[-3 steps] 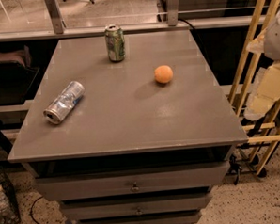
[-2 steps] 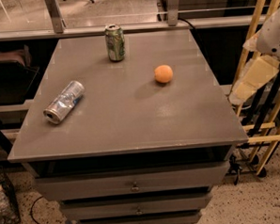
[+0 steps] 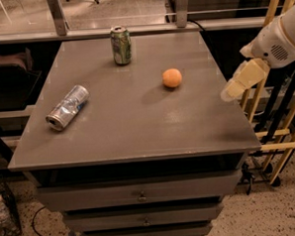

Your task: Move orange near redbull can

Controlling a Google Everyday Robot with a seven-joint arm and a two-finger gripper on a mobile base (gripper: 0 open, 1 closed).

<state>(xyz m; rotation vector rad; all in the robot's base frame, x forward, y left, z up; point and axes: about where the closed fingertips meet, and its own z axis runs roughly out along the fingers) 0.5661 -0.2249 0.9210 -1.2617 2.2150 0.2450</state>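
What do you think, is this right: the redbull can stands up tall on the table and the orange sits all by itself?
Not quite. The redbull can is not standing up; the camera view shows it lying on its side on the table. The orange does sit all by itself. The gripper hangs just past the table's right edge, touching nothing.

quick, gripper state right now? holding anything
Gripper: in the air by the right edge of the table, right of the orange, holding nothing; it is open.
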